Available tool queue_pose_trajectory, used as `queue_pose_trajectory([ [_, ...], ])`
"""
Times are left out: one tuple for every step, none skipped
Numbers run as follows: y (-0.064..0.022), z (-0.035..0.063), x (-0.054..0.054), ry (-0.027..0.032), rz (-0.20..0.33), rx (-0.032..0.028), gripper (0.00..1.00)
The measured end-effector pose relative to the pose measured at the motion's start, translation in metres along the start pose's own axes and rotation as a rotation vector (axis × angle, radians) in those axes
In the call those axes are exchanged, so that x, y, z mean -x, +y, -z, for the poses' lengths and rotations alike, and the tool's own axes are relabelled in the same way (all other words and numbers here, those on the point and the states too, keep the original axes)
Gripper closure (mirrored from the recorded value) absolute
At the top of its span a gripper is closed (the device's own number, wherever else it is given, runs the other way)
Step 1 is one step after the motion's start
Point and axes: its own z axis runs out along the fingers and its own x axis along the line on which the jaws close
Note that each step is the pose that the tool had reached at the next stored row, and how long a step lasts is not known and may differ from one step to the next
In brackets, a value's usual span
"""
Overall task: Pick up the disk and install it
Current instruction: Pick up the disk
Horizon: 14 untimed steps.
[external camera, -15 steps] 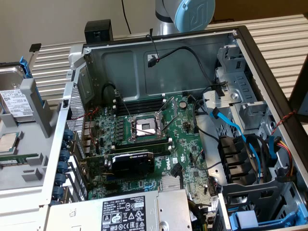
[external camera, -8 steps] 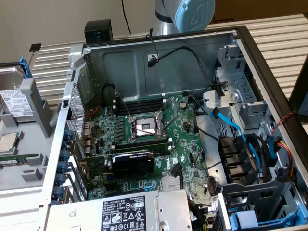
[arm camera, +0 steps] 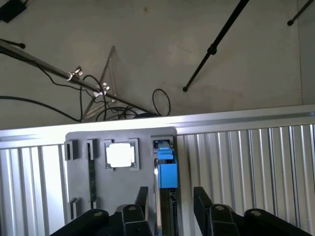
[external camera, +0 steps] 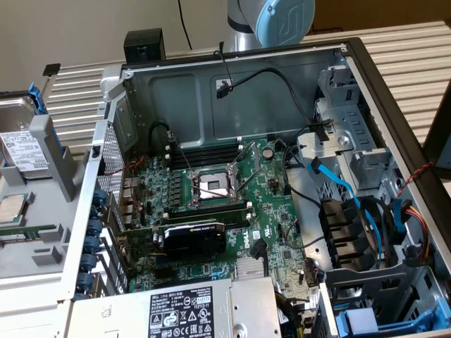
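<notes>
The disk (external camera: 21, 146), silver with a white label and a bright blue carrier, stands in a grey holder (external camera: 49, 232) at the exterior view's left, outside the computer case. In the wrist view the disk (arm camera: 167, 169) appears edge-on in a slot of the grey holder (arm camera: 123, 187). My gripper (arm camera: 171, 195) is open, with one black finger (arm camera: 142, 199) on each side of the disk's edge. A gap shows between the disk and the other finger (arm camera: 203, 201).
The open computer case (external camera: 394, 141) holds a motherboard (external camera: 211, 190), a labelled power-supply box (external camera: 204, 310), blue cables (external camera: 338, 186) and a blue drive bay (external camera: 366, 325). A square CPU chip (arm camera: 119, 154) sits in the holder beside the disk. Cables and tripod legs (arm camera: 211, 49) lie beyond the slatted table (arm camera: 246, 162).
</notes>
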Motion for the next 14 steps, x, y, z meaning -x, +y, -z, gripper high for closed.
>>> queue_pose_trajectory([
  [0.0,0.0,0.0,0.0,0.0,-0.0001,0.47],
  [0.0,0.0,0.0,0.0,0.0,-0.0001,0.47],
  [0.0,0.0,0.0,0.0,0.0,0.0,0.4],
  [0.0,-0.0002,0.0,0.0,0.0,0.0,0.4],
  [0.0,-0.0008,0.0,-0.0002,0.0,-0.0005,0.4],
  [0.0001,-0.0019,0.0,-0.0002,0.0,-0.0006,0.4],
  [0.0001,-0.0034,0.0,-0.0002,0.0,-0.0011,0.4],
  [0.0001,-0.0051,0.0,-0.0002,0.0,-0.0017,0.4],
  [0.0002,-0.007,0.0,-0.0003,0.0,-0.0025,0.4],
  [0.0004,-0.0089,0.0,-0.0004,0.0,-0.0029,0.4],
  [0.0009,-0.0106,0.0,-0.0004,0.0,-0.0032,0.4],
  [0.0018,-0.0125,0.0,-0.0004,0.0,-0.0033,0.4],
  [0.0029,-0.0143,0.0,-0.0003,0.0,-0.0032,0.4],
  [0.0038,-0.0161,0.0,-0.0003,0.0,-0.0033,0.4],
])
